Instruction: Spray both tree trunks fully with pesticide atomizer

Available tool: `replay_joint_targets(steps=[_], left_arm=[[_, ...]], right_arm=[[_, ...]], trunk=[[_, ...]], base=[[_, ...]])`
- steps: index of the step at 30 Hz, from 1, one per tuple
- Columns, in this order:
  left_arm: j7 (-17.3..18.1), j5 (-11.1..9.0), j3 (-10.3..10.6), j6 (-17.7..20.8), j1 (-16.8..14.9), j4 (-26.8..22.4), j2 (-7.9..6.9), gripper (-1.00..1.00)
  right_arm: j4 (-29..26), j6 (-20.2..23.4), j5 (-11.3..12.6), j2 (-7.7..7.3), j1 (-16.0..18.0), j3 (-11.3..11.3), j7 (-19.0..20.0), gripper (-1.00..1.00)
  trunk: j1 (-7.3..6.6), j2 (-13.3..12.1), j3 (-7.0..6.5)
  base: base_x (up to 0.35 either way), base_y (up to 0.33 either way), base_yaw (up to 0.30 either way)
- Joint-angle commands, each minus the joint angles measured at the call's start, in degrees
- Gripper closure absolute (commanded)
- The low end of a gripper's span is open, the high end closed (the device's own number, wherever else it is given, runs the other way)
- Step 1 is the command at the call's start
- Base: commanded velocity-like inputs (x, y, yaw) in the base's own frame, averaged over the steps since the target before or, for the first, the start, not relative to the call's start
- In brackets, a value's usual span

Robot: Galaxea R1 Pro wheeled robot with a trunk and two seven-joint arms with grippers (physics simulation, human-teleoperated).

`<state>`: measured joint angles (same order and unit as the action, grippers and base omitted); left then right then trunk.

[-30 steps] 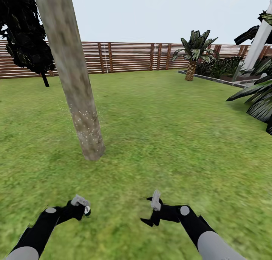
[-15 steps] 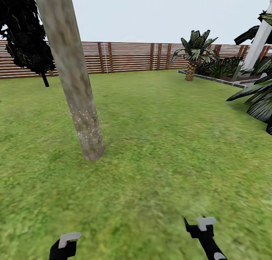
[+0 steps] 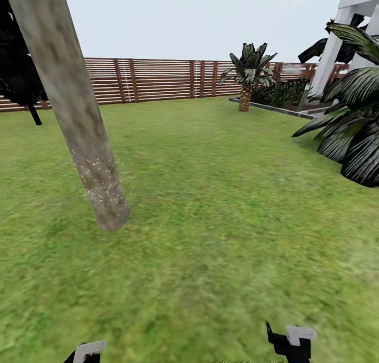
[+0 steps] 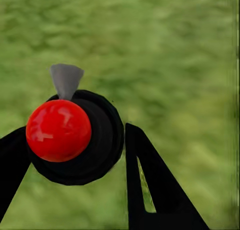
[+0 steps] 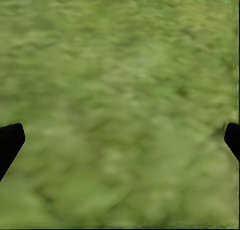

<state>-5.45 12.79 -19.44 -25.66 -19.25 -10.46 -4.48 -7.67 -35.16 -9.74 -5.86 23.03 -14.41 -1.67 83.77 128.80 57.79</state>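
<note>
The spray bottle (image 4: 75,137) is off the grass and in the left gripper (image 4: 75,145): in the left wrist view its black body with the red spot sits clamped between the two dark jaws, the grey nozzle tip pointing out over the lawn. So the pick-up looks done.

The leaning tree trunk (image 3: 73,110) stands ahead and to the left in the head view, rooted in the grass (image 3: 221,205). Fine pale specks (image 3: 97,176) dot only its lower part, in a band above the base, with a few drifting in the air beside it. The bark higher up looks bare, so by my judgement this trunk is only partly covered. Of a second tree I can make out just a dark crown (image 3: 18,73) at the far left edge on a thin dark stem; whether it is the other one to spray I cannot tell. Most of the spraying seems left to do.

The right gripper (image 5: 120,140) has its jaws spread wide, their tips at opposite edges of the right wrist view with nothing but lawn between. In the head view both arms sit at the very bottom edge, low and well short of the trunk.

Around: a slatted wooden fence (image 3: 158,78) across the back, a small palm (image 3: 246,73) before it, big dark fronds (image 3: 350,131) and a white post (image 3: 329,57) at the right. Open grass lies between the robot and the trunk; nothing blocks the way.
</note>
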Motion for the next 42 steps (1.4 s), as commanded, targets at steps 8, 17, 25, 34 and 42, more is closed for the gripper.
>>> replay_joint_targets(steps=[8,17,25,34,42], left_arm=[[0.0,0.03,-0.06,0.0,0.0,-0.02,0.0,1.0],[-0.26,-0.05,0.01,0.0,0.0,-0.09,0.08,1.0],[-0.26,-0.05,0.01,0.0,0.0,-0.03,0.09,1.0],[-0.26,0.03,0.03,0.0,0.0,-0.01,0.09,1.0],[-0.26,0.04,0.1,0.0,0.0,-0.03,0.09,1.0]], right_arm=[[0.19,0.0,0.18,0.06,-0.18,-0.01,0.0,-1.0],[0.2,0.0,0.25,0.05,-0.26,-0.01,0.0,-1.0],[0.2,0.0,0.25,0.06,-0.26,-0.01,0.0,-1.0],[0.2,0.0,0.25,0.06,-0.26,-0.01,0.0,-1.0],[0.02,-0.05,0.33,0.15,-0.26,-0.01,0.0,-1.0]], trunk=[[0.0,0.0,0.0],[0.0,0.0,0.0],[0.0,0.0,0.0],[0.0,0.0,0.0],[0.0,0.0,0.0]], base=[[0.0,0.0,-0.298],[0.0,0.0,-0.299],[0.0,0.0,-0.299],[0.0,0.0,-0.299],[0.0,0.0,-0.3]])
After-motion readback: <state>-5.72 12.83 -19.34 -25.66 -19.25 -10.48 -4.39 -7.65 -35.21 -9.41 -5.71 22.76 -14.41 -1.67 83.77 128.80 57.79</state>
